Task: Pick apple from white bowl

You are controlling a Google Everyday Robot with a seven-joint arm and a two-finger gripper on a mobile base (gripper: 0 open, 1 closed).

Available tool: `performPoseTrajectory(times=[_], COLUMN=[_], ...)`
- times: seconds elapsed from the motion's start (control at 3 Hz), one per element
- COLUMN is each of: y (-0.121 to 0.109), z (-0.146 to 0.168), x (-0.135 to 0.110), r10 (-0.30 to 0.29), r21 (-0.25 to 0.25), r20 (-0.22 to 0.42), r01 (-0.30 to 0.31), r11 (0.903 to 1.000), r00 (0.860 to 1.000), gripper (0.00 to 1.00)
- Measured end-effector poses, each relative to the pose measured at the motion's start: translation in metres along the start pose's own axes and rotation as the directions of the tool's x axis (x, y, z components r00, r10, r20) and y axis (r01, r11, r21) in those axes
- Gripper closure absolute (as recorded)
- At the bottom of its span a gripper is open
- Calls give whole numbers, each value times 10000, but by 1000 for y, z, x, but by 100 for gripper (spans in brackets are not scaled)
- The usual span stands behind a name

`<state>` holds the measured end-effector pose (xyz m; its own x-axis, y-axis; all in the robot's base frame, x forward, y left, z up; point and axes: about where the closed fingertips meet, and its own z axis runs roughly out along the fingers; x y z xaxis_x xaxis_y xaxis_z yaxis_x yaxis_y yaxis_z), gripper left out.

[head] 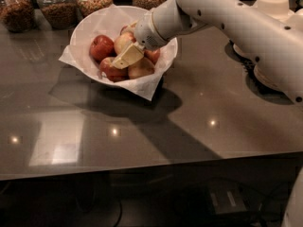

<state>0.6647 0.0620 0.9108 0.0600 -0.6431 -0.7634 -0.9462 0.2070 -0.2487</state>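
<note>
The white bowl (pixel 85 27), lined with white paper whose corners stick out past the rim, stands at the back left of the dark table. It holds several apples. The apple (pixel 122 41), pale yellow with a red blush, lies in the middle of the pile, partly behind the gripper. Dark red apples (pixel 101 47) lie to its left and front, and a smaller yellowish apple (pixel 141 69) lies at the front right. My gripper (pixel 126 56) reaches down into the bowl from the right. Its cream finger lies across the pile, against the pale apple's lower right side.
Several glass jars (pixel 59 6) of nuts and grains line the back edge behind the bowl. A stack of pale bowls (pixel 272 6) stands at the back right, behind my white arm (pixel 246 27). The glossy dark table (pixel 142 126) runs to a front edge near the bottom.
</note>
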Motion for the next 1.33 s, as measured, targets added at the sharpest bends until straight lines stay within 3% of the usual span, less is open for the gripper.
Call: performPoseTrajectory(times=[1.0, 1.33], y=[-2, 0], z=[-4, -13], x=[-5, -12], r10=[0, -251], r21=[-5, 7], r20=[-8, 157], r01=[0, 251], r11=[10000, 9997], r00=[10000, 9996], gripper=[98, 100])
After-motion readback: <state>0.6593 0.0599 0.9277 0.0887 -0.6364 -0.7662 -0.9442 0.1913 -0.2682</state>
